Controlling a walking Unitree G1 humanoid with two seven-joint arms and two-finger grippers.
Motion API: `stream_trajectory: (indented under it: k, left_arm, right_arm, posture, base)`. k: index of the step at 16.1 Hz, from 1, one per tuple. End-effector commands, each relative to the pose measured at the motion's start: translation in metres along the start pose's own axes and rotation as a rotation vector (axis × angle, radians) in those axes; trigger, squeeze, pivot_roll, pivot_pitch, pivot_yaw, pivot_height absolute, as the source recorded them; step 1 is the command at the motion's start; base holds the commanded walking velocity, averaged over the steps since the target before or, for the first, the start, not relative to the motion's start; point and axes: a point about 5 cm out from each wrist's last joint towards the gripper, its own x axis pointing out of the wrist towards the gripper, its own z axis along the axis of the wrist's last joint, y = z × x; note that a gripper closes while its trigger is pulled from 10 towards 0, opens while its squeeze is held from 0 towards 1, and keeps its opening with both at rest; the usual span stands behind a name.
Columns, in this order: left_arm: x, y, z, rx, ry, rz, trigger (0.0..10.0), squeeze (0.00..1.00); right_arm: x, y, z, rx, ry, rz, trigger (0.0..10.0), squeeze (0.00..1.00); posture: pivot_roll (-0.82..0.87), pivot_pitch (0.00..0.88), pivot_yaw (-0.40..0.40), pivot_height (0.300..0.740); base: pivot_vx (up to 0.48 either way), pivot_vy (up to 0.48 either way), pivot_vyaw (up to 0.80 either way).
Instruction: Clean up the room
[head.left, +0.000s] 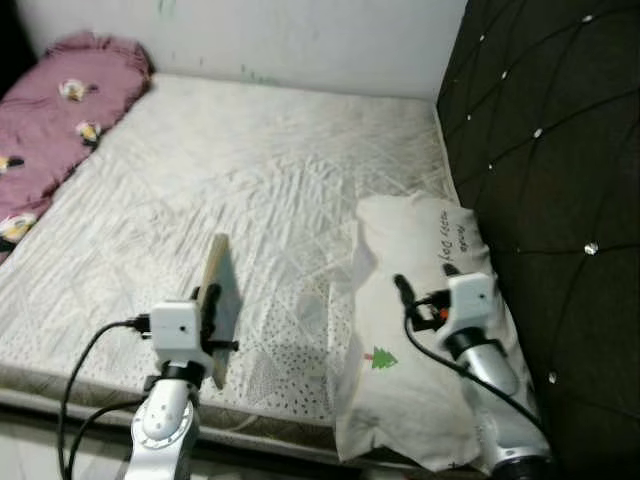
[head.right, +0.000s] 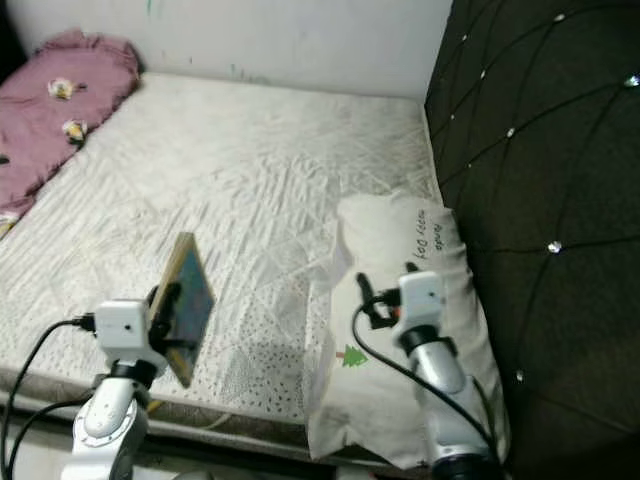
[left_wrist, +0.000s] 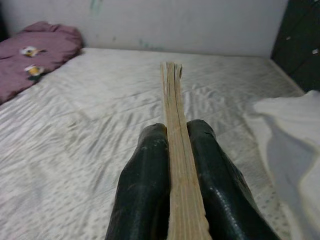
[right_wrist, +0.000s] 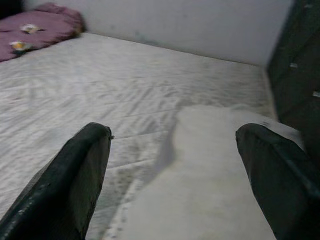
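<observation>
My left gripper (left_wrist: 172, 137) is shut on a thin flat book (head.left: 220, 285) with tan edges and a bluish cover. It holds the book upright on edge above the front part of the bed; in the left wrist view the book (left_wrist: 171, 95) stands edge-on between the two black fingers (left_wrist: 145, 190). My right gripper (right_wrist: 175, 150) is open with nothing between its fingers, hovering just over a white pillow (head.left: 425, 385) with a small green tree print. The pillow lies at the bed's right side, beside the headboard.
The bed (head.left: 230, 170) has a white quilted sheet. A pink blanket (head.left: 60, 110) with a flower print lies bunched along its far left side. A black tufted headboard (head.left: 550, 150) rises on the right. A white wall (head.left: 300, 40) stands behind the bed.
</observation>
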Motion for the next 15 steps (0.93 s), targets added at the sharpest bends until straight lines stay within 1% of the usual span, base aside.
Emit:
stream_trajectory:
  k: [1,5,7,10,11,15]
  left_arm:
    - [-0.0006,0.0034,0.0029,-0.009,-0.016,0.002,10.0,0.0]
    - [-0.0005,-0.0002,0.0031,-0.012,-0.017,-0.01,10.0,0.0]
    - [0.0008,-0.0013,0.0039,0.013,-0.023,-0.01,10.0,0.0]
    - [0.0015,0.0003,0.0028,0.024,-0.017,0.019,10.0,0.0]
    - [0.0017,0.001,0.0029,0.026,-0.017,0.025,10.0,0.0]
    - [0.0029,0.0032,0.0032,0.035,-0.019,0.045,10.0,0.0]
  right_arm:
    - [0.0015,0.0014,0.0036,-0.002,-0.014,0.011,10.0,0.0]
    - [0.0006,0.0012,0.003,-0.005,-0.012,0.018,10.0,0.0]
    - [0.0002,0.0011,0.0029,-0.006,-0.011,0.018,10.0,0.0]
    - [0.0005,0.0013,0.0029,-0.007,-0.011,0.02,10.0,0.0]
    - [0.0006,0.0013,0.0029,-0.007,-0.011,0.02,10.0,0.0]
    - [0.0016,0.0017,0.0024,-0.004,-0.009,0.024,10.0,0.0]
  posture:
    - [-0.04,0.0,-0.011,0.74]
    - [-0.04,0.0,-0.012,0.74]
    - [-0.04,0.0,-0.012,0.736]
    - [-0.04,0.0,-0.014,0.689]
    - [-0.04,0.0,-0.014,0.684]
    - [-0.04,0.0,-0.015,0.63]
  base:
    - [0.0,0.0,0.0]
    - [0.0,0.0,0.0]
    - [0.0,0.0,0.0]
    - [0.0,0.0,0.0]
    - [0.0,0.0,0.0]
    - [0.0,0.0,0.0]
